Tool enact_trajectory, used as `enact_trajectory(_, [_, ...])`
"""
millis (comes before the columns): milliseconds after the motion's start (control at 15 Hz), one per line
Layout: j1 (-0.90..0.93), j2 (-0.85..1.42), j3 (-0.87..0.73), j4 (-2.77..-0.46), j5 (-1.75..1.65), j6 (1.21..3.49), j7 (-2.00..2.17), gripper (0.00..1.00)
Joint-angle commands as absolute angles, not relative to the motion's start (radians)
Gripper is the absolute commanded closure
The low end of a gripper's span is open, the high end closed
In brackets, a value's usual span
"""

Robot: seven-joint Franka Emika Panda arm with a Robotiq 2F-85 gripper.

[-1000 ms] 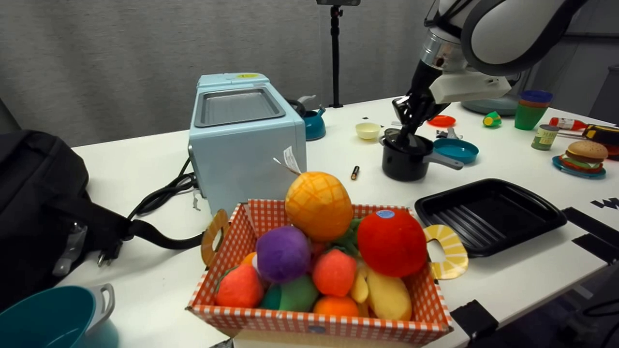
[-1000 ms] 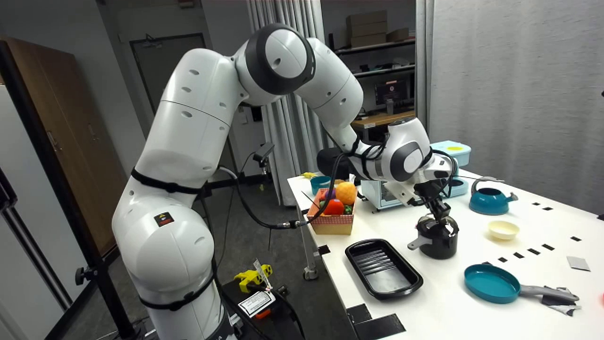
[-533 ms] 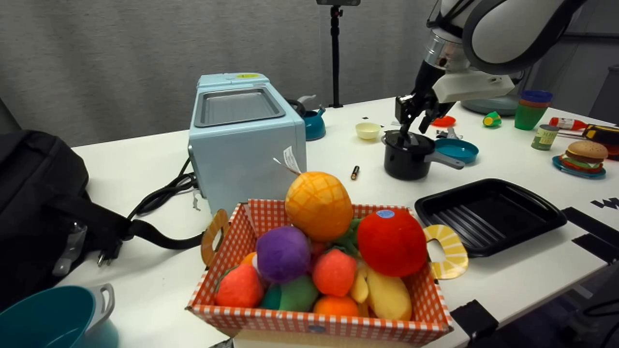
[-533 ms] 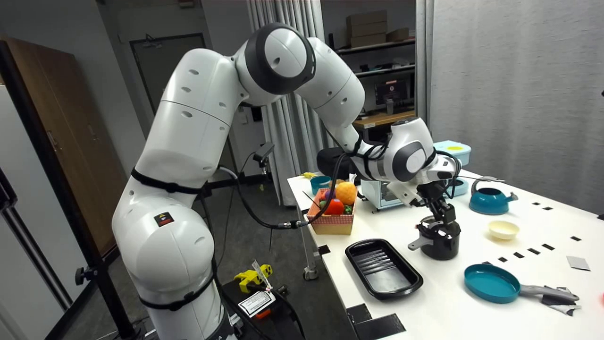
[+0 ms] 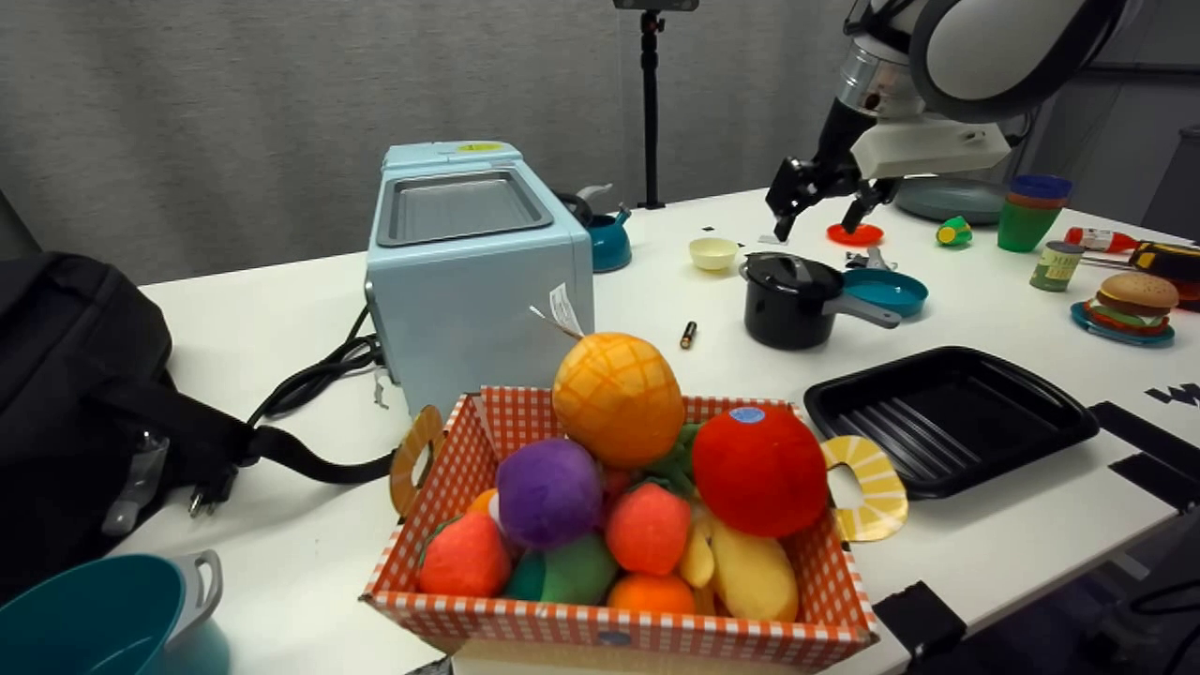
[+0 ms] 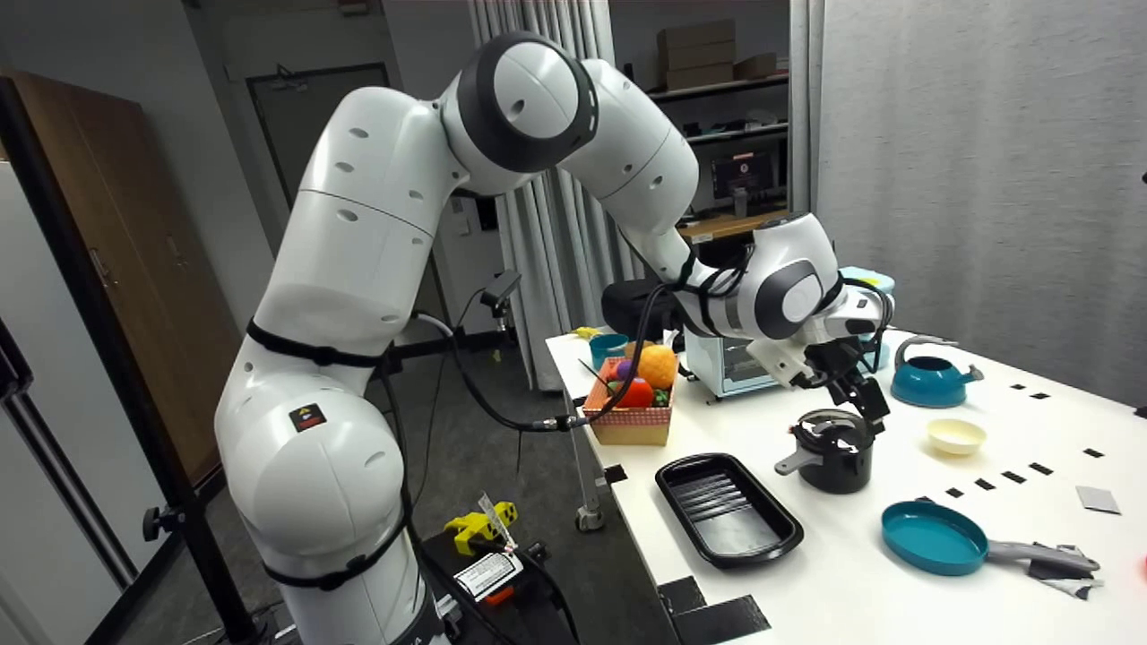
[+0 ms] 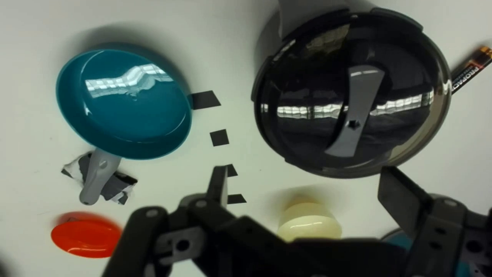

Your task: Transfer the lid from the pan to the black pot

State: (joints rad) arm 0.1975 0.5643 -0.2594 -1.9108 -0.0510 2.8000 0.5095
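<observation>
Released, the tool [image 5: 816, 228] has its jaws spread wide above the white worktop [image 6: 860, 555], clear of the lid [image 7: 330, 92]; in an exterior view it hangs at one o'clock from that lid. The lid rests on the black pot [image 5: 789, 317], covering its mouth, though whether it sits quite level is hard to tell. Upright on the worktop, the pot points its grey handle [image 5: 862, 309] between three and four o'clock; from it, the ribbed black tray [image 5: 952, 412] lies toward four, the checked basket [image 5: 712, 635] of plush fruit [image 5: 649, 530] toward seven and the light blue appliance [image 5: 483, 309] toward nine. By the wrist view, the teal pan [image 7: 125, 105] is at nine o'clock from the lid, apart from the pot, a battery [image 7: 471, 71] near three, a cream bowl [image 7: 308, 223] between six and seven and a red dish [image 7: 86, 240] at eight.
</observation>
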Motion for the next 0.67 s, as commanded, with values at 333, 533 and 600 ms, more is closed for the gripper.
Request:
enact_trajectory(333, [0.1, 0.306, -0.208, -2.108, -0.036, 2.806, 0.363, 0.0])
enact_trajectory(533, [0.063, 0.223, -0.183, -2.179, -0.023, 2.814, 0.314, 0.0])
enact_trajectory(600, [0.05, 0.198, -0.175, -2.201, -0.017, 2.818, 0.297, 0.0])
